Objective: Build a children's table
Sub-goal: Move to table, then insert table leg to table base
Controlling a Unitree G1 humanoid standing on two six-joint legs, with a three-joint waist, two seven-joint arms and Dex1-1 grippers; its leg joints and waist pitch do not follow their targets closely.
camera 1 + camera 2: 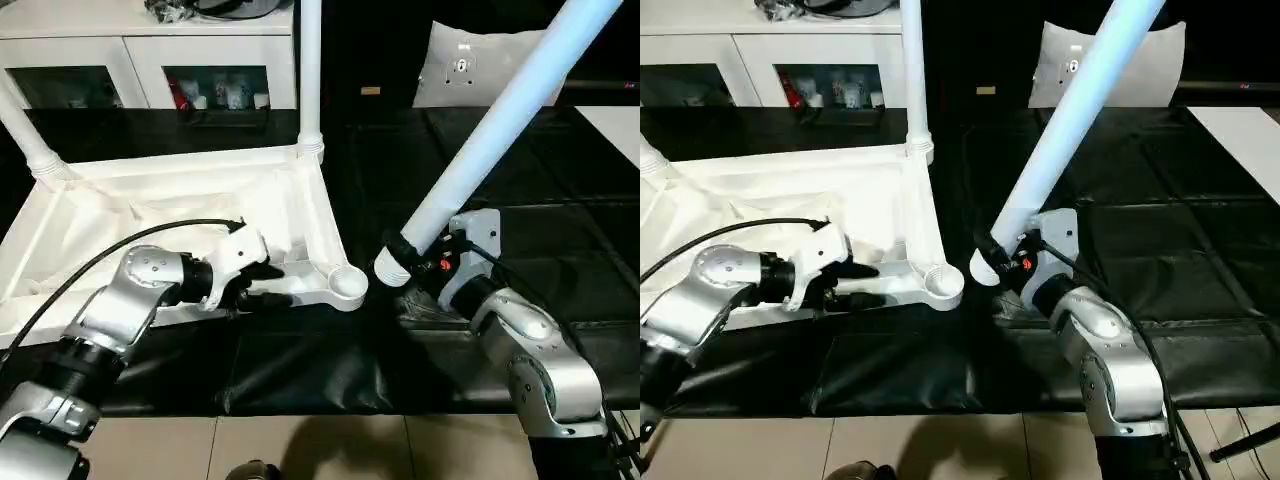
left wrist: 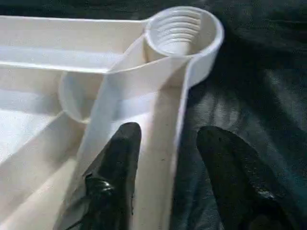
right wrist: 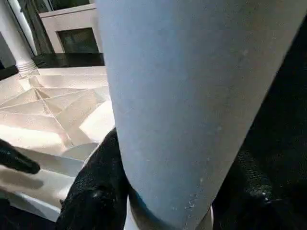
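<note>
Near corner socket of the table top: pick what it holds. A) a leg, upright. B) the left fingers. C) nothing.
C: the near corner socket gapes empty, while the leg in the right gripper hangs tilted beside it.

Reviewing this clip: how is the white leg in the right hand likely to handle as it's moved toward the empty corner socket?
The white leg looks like a stiff, probably light hollow tube. The right hand grips it near the bottom end, so its long upper length may lever and sway. Its smooth round surface could twist or slip.
</note>
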